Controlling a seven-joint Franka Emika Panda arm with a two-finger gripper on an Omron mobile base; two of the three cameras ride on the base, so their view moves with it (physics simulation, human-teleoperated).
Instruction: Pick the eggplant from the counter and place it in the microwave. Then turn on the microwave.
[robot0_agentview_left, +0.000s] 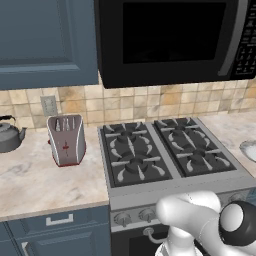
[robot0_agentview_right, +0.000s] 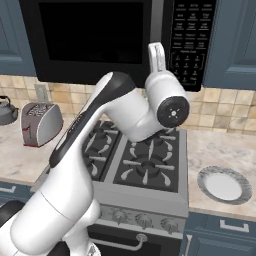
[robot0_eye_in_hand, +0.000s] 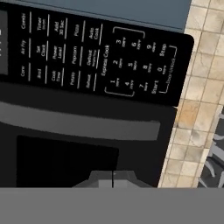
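Microwave (robot0_agentview_left: 172, 40) at twelve o'clock, door shut; eggplant unseen, presumably inside. End effector (robot0_eye_in_hand: 113, 177) closed, empty, facing keypad (robot0_eye_in_hand: 87, 57). Stiff buttons: judged to need a firm fingertip press on Start.

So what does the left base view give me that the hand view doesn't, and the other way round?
Left base view: the silver toaster and grey kettle on the beige counter, the wall outlet, the stove knobs and a plate's edge at the right. Hand view: the keypad close enough to read its labels, such as Popcorn, Start and Stop, with the shut gripper pointed at the door. Shared: the black microwave with its closed door and long handle, the tiled wall and stove grates.
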